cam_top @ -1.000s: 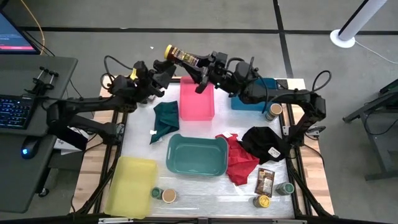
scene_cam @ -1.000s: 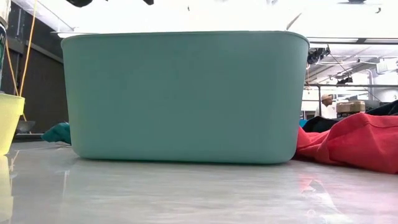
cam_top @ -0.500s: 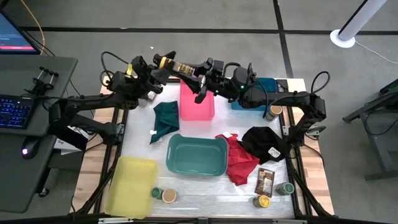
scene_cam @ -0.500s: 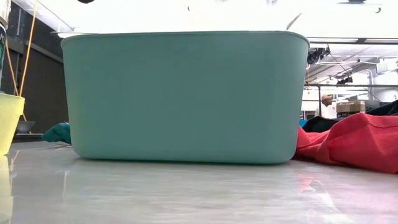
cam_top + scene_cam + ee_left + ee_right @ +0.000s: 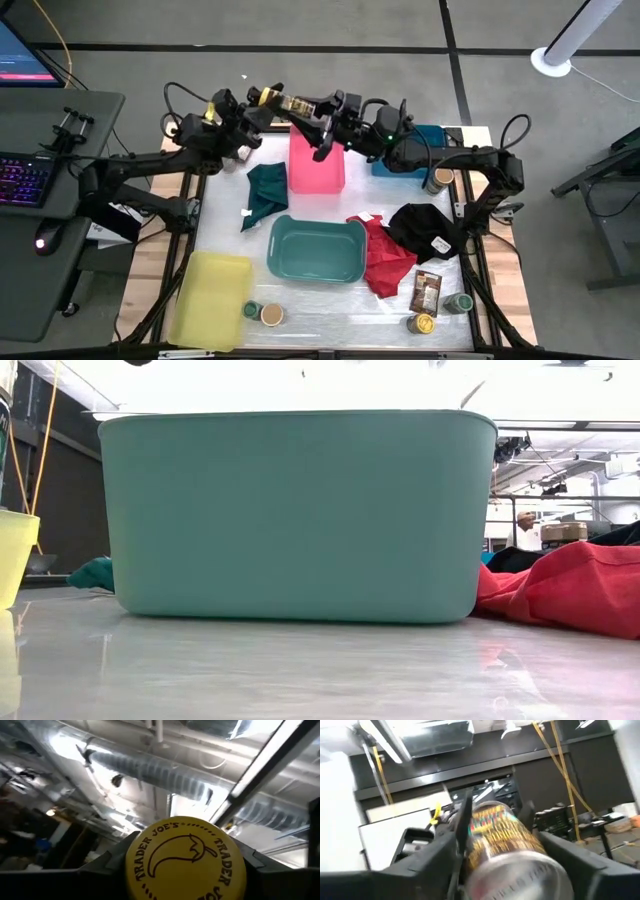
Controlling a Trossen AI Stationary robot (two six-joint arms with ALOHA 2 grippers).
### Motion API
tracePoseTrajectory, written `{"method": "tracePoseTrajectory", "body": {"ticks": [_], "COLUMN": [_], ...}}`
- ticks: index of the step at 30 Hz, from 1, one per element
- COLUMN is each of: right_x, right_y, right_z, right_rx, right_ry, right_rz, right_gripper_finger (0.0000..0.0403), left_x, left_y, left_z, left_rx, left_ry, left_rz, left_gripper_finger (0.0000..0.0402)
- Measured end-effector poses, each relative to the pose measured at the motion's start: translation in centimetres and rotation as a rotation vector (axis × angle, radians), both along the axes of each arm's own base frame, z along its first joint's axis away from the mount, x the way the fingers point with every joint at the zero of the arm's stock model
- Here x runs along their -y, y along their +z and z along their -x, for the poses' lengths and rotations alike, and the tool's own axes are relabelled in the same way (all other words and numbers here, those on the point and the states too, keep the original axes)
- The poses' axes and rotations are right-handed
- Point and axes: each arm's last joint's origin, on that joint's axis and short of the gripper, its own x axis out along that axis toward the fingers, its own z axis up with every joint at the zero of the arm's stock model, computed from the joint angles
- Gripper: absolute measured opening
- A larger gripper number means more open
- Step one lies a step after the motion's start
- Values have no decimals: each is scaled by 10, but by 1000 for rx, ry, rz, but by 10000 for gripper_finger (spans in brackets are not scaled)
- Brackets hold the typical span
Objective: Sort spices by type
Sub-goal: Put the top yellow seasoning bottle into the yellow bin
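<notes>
A spice jar (image 5: 287,102) with a yellow lid and a colourful label lies level in the air over the table's far edge, beside the pink bin (image 5: 316,160). My left gripper (image 5: 258,103) is shut on its lid end. My right gripper (image 5: 312,111) is opening around its base end. In the left wrist view the yellow lid (image 5: 186,857) faces the camera. The right wrist view looks at the jar's base (image 5: 520,875). More jars (image 5: 262,313) (image 5: 424,322) (image 5: 460,302) and a brown packet (image 5: 427,291) rest on the table near its near edge. My left gripper pinches the jar at its yellow lid (image 5: 150,845), one finger (image 5: 112,862) on each side of the rim. It comes level from the table's left, in line with the jar. My right gripper has the jar's body near the base (image 5: 485,860) between its two opening fingers (image 5: 430,860). It comes level from the table's right, along the jar. The jar is lifted clear and spans the two grippers.
A teal bin (image 5: 316,250) sits mid-table and fills the low view as a teal wall (image 5: 300,510). A yellow bin (image 5: 210,298) is near left, a blue bin (image 5: 425,150) under the right arm. Dark green (image 5: 265,190), red (image 5: 385,255) and black (image 5: 425,228) cloths lie around. Another jar (image 5: 437,180) stands at the right edge.
My right gripper carried the jar a little toward the table's near edge. My left gripper rose toward the far edge and met the lid end. Both have moved only a little over the last half second.
</notes>
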Motion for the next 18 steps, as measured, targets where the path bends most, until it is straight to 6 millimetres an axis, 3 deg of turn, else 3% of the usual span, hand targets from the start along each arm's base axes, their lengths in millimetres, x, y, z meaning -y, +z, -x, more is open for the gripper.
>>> {"method": "tracePoseTrajectory", "body": {"ticks": [4,10,14,18], "right_x": [7,18,24,26], "right_y": [4,18,30,38], "right_z": [5,22,43,67], "right_rx": [20,18,-60,-195], "right_ry": [-21,-55,-102,-145], "right_rz": [-5,-1,26,53], "right_gripper_finger": [339,352,353,354], "left_x": [-6,-12,-6,25], "left_y": [-1,2,-3,-18], "left_z": [2,18,37,65], "left_rx": [-37,-161,-434,-749], "left_ry": [24,113,102,-7], "left_rz": [13,-10,-51,-46], "left_gripper_finger": [190,190,190,190]}}
